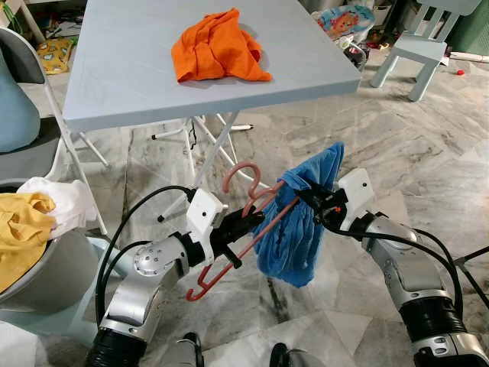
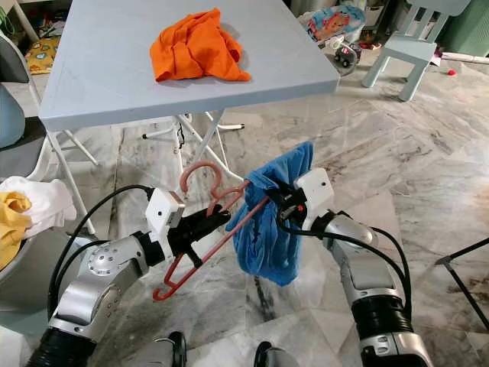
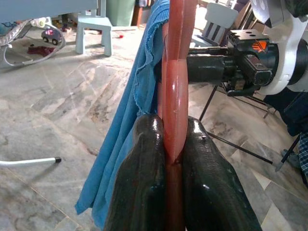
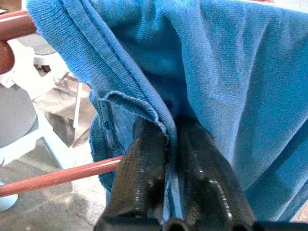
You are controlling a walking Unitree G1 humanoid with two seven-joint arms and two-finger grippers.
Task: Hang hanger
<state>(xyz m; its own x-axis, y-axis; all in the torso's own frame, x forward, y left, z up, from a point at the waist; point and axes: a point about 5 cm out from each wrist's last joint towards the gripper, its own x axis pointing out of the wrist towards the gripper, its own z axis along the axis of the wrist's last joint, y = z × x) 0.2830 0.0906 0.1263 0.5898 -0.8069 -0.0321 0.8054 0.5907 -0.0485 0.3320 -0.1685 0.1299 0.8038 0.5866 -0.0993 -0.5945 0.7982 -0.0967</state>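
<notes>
Between us, left gripper (image 1: 238, 229) clamps the hanger (image 1: 248, 229), right gripper (image 1: 309, 200) pinches the blue garment (image 1: 302, 222); we risk cloth slipping off.

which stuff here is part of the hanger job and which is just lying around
In the job:
- pink hanger, clamped in the left gripper
- blue garment, draped on the hanger, pinched by the right gripper

Lying about:
- orange cloth on the grey table
- yellow and white laundry
- small blue chair

No legible text, label, brand, number or sign anywhere in these views.
</notes>
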